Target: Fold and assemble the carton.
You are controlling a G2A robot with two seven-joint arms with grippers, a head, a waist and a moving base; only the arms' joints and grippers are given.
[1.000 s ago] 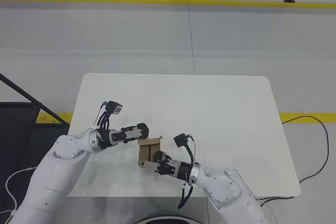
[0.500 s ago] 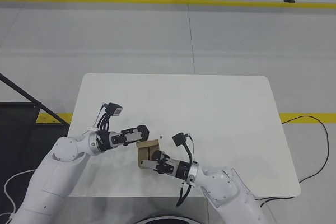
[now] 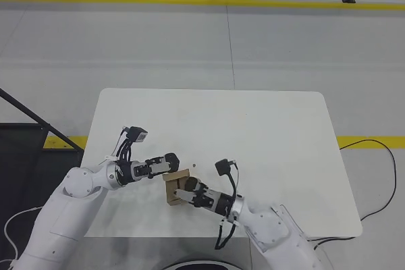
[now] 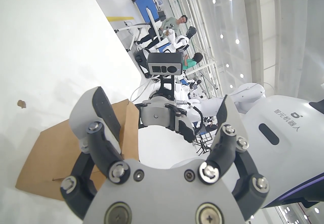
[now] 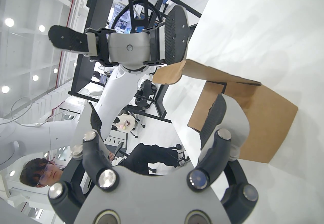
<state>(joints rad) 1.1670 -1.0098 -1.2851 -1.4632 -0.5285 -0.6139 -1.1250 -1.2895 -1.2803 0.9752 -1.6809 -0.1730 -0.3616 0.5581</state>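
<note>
The brown carton (image 3: 177, 186) lies partly folded with one flap raised. It rests on the white table (image 3: 270, 121), whose front edge runs close by the carton. The left gripper (image 3: 173, 162) hangs just past the carton's far side, fingers spread wide and holding nothing. The right gripper (image 3: 182, 196) sits at the carton's near side, fingers likewise apart, one beside a carton panel; whether it touches is unclear.

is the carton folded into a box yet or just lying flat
The carton is partly folded: one panel lies flat on the table, another stands up from it; no closed box.
</note>
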